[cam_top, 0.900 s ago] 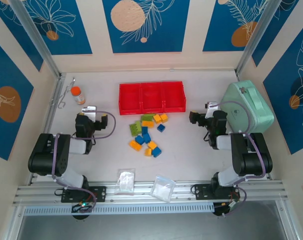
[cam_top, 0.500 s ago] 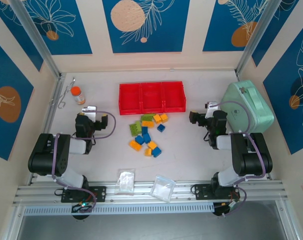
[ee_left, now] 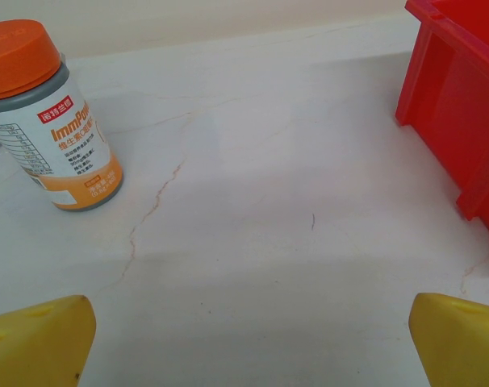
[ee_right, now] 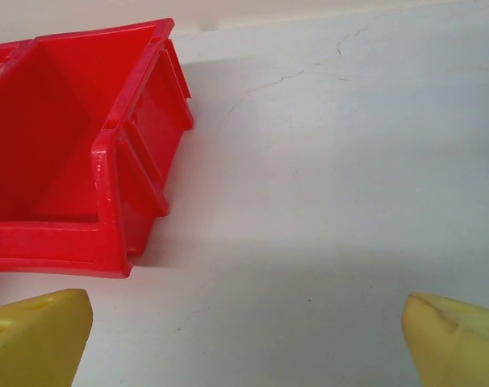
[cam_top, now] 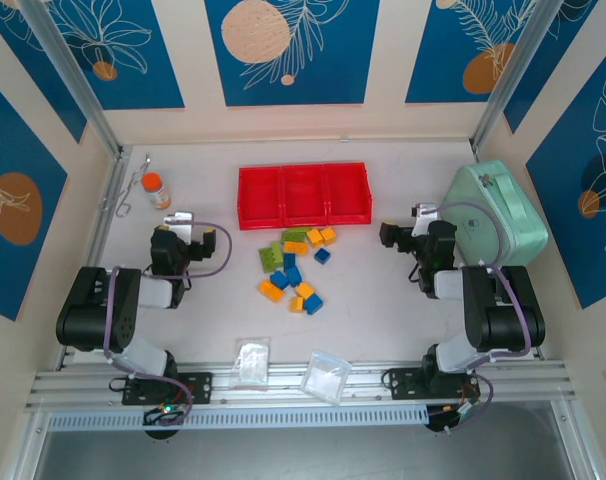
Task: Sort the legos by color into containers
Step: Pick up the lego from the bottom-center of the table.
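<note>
1. The legos [cam_top: 292, 270] lie loose on the table in one heap, at 6 o'clock of the tray [cam_top: 303, 196] and close to it. None sits in the tray yet.
2. The heap's long axis runs roughly from 1 to 7 o'clock. Single bricks are too small to give a sure heading, though most seem skewed to the tray's front edge.
3. The tray's long axis runs 9 to 3 o'clock, with three cells in a row, all apparently bare.
4. The right claw [cam_top: 387, 236] points to about 12 o'clock. The heap lies at its 8 o'clock, with a yellow brick closest to it. I judge this the nearer arm.
5. The left claw [cam_top: 179, 222] points to about 12 o'clock, toward a bottle [ee_left: 55, 121]. The heap lies at its 4 o'clock, farther off.
6. Both claws gape wide and hold nothing, with their fingertips [ee_left: 35, 339] [ee_right: 35, 330] far apart in each wrist view.
</note>
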`<state>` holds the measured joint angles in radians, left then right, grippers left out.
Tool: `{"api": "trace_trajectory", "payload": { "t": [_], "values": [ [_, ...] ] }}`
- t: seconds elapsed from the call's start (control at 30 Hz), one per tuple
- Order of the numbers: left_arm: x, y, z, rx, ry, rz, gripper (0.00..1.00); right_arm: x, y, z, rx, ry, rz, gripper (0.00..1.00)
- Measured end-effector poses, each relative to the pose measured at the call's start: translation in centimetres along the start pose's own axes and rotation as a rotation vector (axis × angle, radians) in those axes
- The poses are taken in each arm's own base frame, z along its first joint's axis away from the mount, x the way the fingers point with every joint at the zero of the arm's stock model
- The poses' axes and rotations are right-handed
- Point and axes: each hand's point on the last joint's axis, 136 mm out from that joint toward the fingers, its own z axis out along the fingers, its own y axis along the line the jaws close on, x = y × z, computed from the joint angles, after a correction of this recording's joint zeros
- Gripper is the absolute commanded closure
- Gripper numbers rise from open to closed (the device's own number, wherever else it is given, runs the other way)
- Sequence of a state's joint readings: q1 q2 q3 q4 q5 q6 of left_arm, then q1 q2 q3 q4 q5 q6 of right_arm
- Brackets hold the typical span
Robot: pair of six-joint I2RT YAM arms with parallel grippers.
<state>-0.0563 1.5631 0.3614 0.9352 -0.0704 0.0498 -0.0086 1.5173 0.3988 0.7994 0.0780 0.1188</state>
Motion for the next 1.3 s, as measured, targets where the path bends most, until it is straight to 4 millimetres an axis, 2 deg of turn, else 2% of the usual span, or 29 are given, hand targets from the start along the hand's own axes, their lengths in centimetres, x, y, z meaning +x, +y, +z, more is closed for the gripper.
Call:
{"api": "trace_trajectory", "payload": {
  "t": [0.2,0.27,0.33,0.4,0.47,0.53,0.6,0.67,0.77,0.87,0.93,1.03,1.13,1.23,1.3],
  "values": [
    [-0.1,-0.4,-0.3,0.002,0.007,0.011,0.01,0.0,-0.1,0.0,0.048,-0.002,-0.013,0.01],
    [-1.3,-0.7,-1.4,-0.011,0.002,0.027,0.01,-0.3,0.7,-0.7,0.091,0.021,-0.033,0.01],
    [-4.3,-0.9,-3.2,-0.030,-0.045,0.004,0.01,-2.2,1.9,-1.7,0.097,0.015,-0.005,0.01],
    [-8.2,-0.2,-4.9,-0.069,-0.086,-0.062,0.01,-5.9,2.2,-3.1,0.097,-0.039,0.093,0.01],
    [-12.2,1.3,-6.3,-0.135,-0.105,-0.154,0.01,-9.4,2.0,-4.3,0.077,-0.088,0.215,0.00],
    [-14.6,1.9,-7.5,-0.153,-0.108,-0.227,0.01,-11.3,2.5,-4.8,0.025,-0.084,0.299,0.00],
    [-14.9,1.9,-8.5,-0.141,-0.075,-0.293,0.01,-11.5,4.5,-4.8,-0.063,-0.019,0.325,0.00],
    [-13.2,1.0,-9.1,-0.101,0.014,-0.344,0.01,-10.7,7.8,-4.6,-0.166,0.098,0.302,0.00],
    [-9.1,-1.3,-9.8,-0.022,0.202,-0.381,0.01,-9.1,12.6,-5.0,-0.263,0.251,0.194,0.00],
    [-5.5,-3.7,-11.4,0.060,0.377,-0.390,0.01,-7.0,15.5,-5.7,-0.305,0.349,0.080,0.00],
    [-4.1,-4.8,-12.9,0.106,0.451,-0.384,0.01,-4.8,16.3,-6.2,-0.319,0.428,0.037,0.00],
    [-3.5,-5.7,-15.2,0.160,0.489,-0.382,0.01,-1.1,17.0,-6.1,-0.323,0.569,-0.010,0.02],
    [-4.0,-6.3,-16.8,0.211,0.475,-0.391,0.00,3.0,19.1,-6.3,-0.345,0.728,-0.074,0.04],
    [-4.2,-6.6,-17.9,0.241,0.469,-0.400,0.01,6.9,21.3,-7.6,-0.381,0.852,-0.161,0.08],
    [-4.0,-6.7,-18.4,0.253,0.480,-0.403,0.01,8.8,22.5,-8.9,-0.403,0.911,-0.218,0.12]
  ]
}}
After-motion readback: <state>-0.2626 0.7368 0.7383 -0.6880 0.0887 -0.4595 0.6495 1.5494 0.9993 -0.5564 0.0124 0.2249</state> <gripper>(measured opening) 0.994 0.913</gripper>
